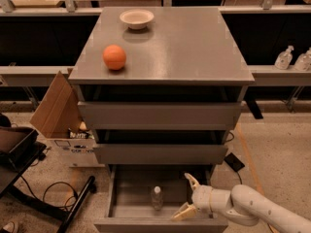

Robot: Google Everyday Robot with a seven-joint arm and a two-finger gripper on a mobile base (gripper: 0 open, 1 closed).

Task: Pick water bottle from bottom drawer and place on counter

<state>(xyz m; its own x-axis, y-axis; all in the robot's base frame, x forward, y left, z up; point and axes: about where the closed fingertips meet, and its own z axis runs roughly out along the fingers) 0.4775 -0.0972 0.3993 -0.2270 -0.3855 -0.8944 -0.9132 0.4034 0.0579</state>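
- End piece: two-finger gripper [187,196] with pale tan, tapered fingers [184,211], spread apart; low right, over the right end of the pulled-out lowest grey drawer [146,224].
- Short off-white cylindrical wrist [204,199], rounded collar.
- Glossy white tubular arm [252,208], smooth shell, bulbous at the joint.

The white arm [262,210] enters from 4 o'clock, its forearm nearly level and pointing toward 9 o'clock. The gripper [184,196] sits low in the view at about 5 o'clock, with its tan fingers [183,211] spread wide apart.
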